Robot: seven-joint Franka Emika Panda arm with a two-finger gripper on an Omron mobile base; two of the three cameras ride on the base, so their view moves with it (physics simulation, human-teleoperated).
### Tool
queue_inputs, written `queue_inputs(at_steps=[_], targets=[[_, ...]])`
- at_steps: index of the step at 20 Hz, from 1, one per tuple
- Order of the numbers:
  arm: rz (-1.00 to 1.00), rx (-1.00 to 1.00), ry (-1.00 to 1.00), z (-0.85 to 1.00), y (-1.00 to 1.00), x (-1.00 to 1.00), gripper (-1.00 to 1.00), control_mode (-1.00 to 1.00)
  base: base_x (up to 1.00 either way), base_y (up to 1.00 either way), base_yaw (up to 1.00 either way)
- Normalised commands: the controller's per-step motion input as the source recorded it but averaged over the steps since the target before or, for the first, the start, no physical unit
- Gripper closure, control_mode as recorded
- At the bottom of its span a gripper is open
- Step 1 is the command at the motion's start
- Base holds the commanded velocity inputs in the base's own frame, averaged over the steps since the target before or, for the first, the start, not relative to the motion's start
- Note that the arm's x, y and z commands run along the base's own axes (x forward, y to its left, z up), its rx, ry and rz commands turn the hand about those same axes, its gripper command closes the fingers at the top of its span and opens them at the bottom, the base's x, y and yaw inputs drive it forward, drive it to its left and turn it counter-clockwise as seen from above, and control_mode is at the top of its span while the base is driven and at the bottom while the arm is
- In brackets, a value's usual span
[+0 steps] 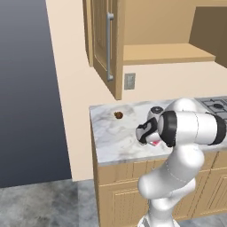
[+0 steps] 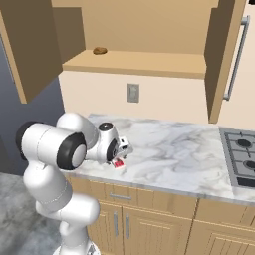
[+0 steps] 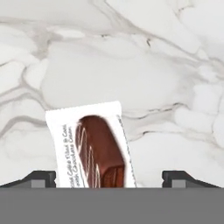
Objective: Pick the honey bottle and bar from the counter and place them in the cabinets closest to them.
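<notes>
On the counter (image 3: 131, 65), the bar (image 3: 92, 146) lies flat right between the gripper (image 3: 109, 178) tips. Jaws are spread wide with gaps on both sides, nothing held, so I'd guess it's lined up for a pinch. Cabinet (image 2: 144, 62) overhead stands open.

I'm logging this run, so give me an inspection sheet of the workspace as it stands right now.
Surface: marble counter, nothing spilled.
Job's things: bar flat on the counter, lying between the fingertips; honey bottle not seen.
Clutter: small brown lump on the counter; another brown lump on the cabinet shelf.
Grippers: gripper open, low over the bar, not clamped on it.
Cables: nothing seen.
Surroundings: cabinet door open; stove; wall outlet.
</notes>
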Motion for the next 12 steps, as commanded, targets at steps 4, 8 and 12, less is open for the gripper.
queue_inputs(at_steps=[4,8,12], targets=[[0.0,-0.06,0.02,-0.19,0.0,0.0,1.0,-1.0,0.0,0.0,0.0],[0.0,-0.05,0.05,-0.08,0.0,0.0,1.0,-1.0,0.0,0.0,0.0],[0.0,-0.01,0.03,-0.04,0.01,0.0,1.0,-1.0,0.0,0.0,0.0]])
